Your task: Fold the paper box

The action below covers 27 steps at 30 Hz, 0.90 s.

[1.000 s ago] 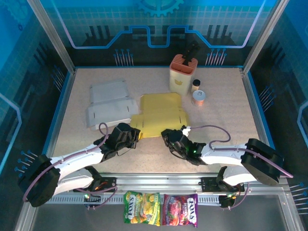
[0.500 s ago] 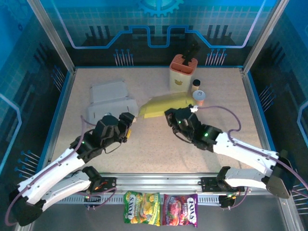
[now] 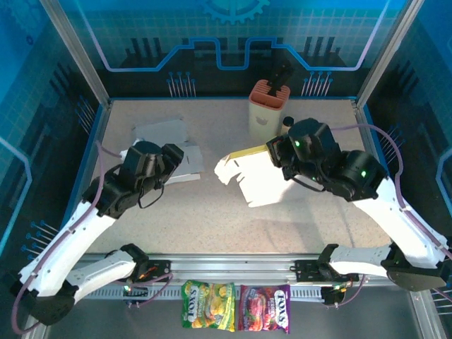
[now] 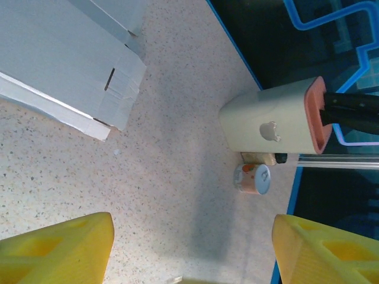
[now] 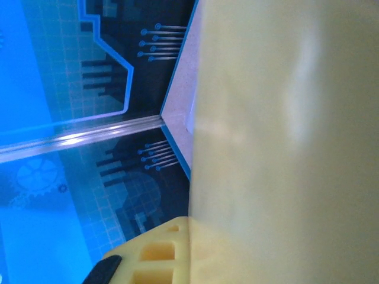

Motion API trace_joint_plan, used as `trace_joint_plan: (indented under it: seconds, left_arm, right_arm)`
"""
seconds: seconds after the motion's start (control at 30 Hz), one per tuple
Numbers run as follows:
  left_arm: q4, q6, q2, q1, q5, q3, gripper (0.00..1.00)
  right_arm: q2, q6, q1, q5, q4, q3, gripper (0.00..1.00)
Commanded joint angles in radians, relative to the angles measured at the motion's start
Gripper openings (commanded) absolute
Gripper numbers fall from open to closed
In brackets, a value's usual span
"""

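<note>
Here, the knife block (image 3: 267, 111) holds black handles (image 3: 281, 76). The right gripper (image 3: 277, 150) pinches the tilted paper box blank (image 3: 261, 180), long axis left-right. The left gripper (image 3: 176, 161) is spread wide, empty.

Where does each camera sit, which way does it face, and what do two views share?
Top external: above and behind the bases, looking down on the table; both arms show, left tool open, right tool shut on the yellow paper box.
Left wrist: on the left arm, looking down at the grey flat box and knife block; its yellow fingers show.
Right wrist: close against the paper box; one finger shows.
Shared: top and left wrist both see the knife block.
</note>
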Motion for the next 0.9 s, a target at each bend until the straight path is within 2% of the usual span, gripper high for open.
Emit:
trace_joint_plan:
  seconds: [0.0,0.13,0.3,0.5,0.63,0.7,0.87]
  left_arm:
    - [-0.039,0.084,0.06,0.049,0.121,0.042,0.69]
    - [-0.001,0.148,0.121,0.091,0.262,0.038,0.66]
    - [0.093,0.252,0.141,0.098,0.347,-0.043,0.6]
    - [0.26,0.354,0.166,0.11,0.448,-0.18,0.42]
    - [0.335,0.421,0.205,0.109,0.487,-0.235,0.34]
    - [0.349,0.444,0.223,0.109,0.488,-0.252,0.33]
    - [0.388,0.489,0.235,0.109,0.488,-0.308,0.34]
  right_arm:
    - [0.104,0.003,-0.122,-0.165,-0.041,-0.048,0.0]
    - [0.173,-0.054,-0.218,-0.289,0.115,-0.166,0.0]
    - [0.163,-0.113,-0.293,-0.398,0.37,-0.373,0.0]
    - [0.137,-0.141,-0.353,-0.52,0.682,-0.608,0.0]
    - [0.141,-0.156,-0.369,-0.57,0.845,-0.709,0.0]
    - [0.137,-0.166,-0.379,-0.592,0.97,-0.764,0.0]
    - [0.13,-0.214,-0.404,-0.619,1.099,-0.863,0.0]
